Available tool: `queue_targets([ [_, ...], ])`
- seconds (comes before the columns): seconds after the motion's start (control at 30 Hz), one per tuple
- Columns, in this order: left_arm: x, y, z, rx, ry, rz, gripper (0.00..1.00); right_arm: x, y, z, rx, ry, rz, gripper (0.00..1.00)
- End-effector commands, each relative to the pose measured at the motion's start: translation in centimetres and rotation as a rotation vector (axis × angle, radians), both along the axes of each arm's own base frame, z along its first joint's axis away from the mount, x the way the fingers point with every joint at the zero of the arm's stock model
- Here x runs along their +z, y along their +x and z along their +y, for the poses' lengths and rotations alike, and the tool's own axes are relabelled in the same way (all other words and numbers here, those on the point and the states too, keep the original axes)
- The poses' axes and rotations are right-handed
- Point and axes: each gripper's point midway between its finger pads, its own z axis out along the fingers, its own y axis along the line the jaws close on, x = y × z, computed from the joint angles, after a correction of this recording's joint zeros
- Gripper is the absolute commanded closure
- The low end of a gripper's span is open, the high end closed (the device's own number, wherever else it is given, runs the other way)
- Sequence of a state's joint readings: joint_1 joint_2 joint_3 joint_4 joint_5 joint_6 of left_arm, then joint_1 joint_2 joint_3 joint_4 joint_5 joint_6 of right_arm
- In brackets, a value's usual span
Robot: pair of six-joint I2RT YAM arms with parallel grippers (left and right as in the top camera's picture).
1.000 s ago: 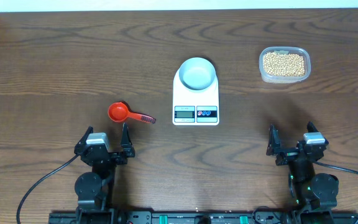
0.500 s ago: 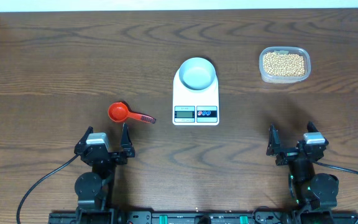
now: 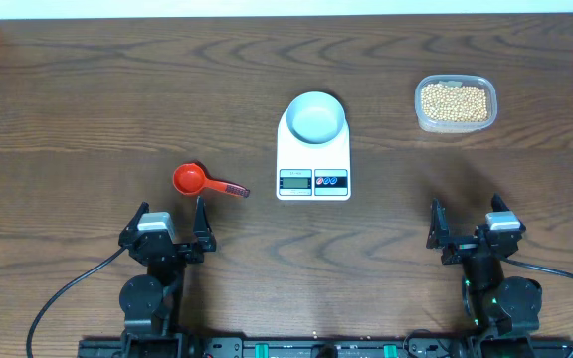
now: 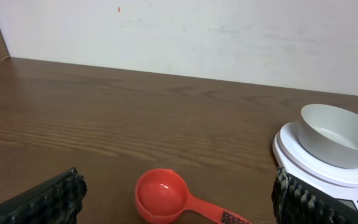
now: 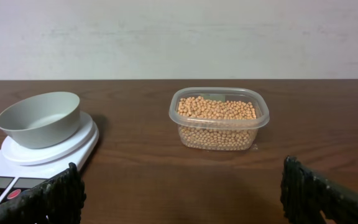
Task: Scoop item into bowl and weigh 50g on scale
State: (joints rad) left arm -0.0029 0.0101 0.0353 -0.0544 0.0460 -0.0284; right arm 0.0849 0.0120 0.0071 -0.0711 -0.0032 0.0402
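Note:
The pale bluish-white bowl stands empty on the white scale at the table's middle; both show in the left wrist view and the right wrist view. The tan-yellow beans fill a clear plastic tub at the back right, seen also in the right wrist view. A red measuring scoop lies left of the scale, straight ahead of my left gripper, which is open and empty. My right gripper is open and empty, well short of the tub.
A white wall runs along the table's far edge. Bare wooden table lies left of the scoop and between the scale and the tub. Both arms' bases sit at the near edge.

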Motion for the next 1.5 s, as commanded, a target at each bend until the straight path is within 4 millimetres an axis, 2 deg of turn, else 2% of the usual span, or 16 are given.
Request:
queue_targets([
  [0.0,2.2,-0.3,0.0,0.002,-0.01,-0.043,0.02,-0.1,0.0,0.2,0.009,-0.012,0.0,0.01],
  [0.1,3.8,-0.5,0.0,0.002,-0.012,-0.073,0.02,-0.1,0.0,0.2,0.009,-0.012,0.0,0.01],
  [0.3,4.3,-0.2,0.0,0.003,-0.021,-0.041,0.02,-0.1,0.0,0.2,0.009,-0.012,0.0,0.01],
  [0.5,5.7,0.6,0.0,0.004,-0.02,0.001,0.02,-0.1,0.0,0.2,0.009,-0.012,0.0,0.01],
  [0.67,7.1,1.9,0.0,0.004,-0.02,0.052,0.02,-0.1,0.0,0.2,0.009,-0.012,0.0,0.01],
  [0.93,8.2,4.0,0.0,0.008,-0.034,0.174,0.02,-0.1,0.0,0.2,0.009,-0.012,0.0,0.01],
  [1.23,9.3,5.1,0.0,0.012,-0.033,0.319,0.02,-0.1,0.0,0.2,0.009,-0.012,0.0,0.01],
  [1.47,10.6,6.6,-0.1,0.034,-0.098,0.392,0.02,-0.1,0.0,0.2,0.009,-0.012,0.0,0.01],
])
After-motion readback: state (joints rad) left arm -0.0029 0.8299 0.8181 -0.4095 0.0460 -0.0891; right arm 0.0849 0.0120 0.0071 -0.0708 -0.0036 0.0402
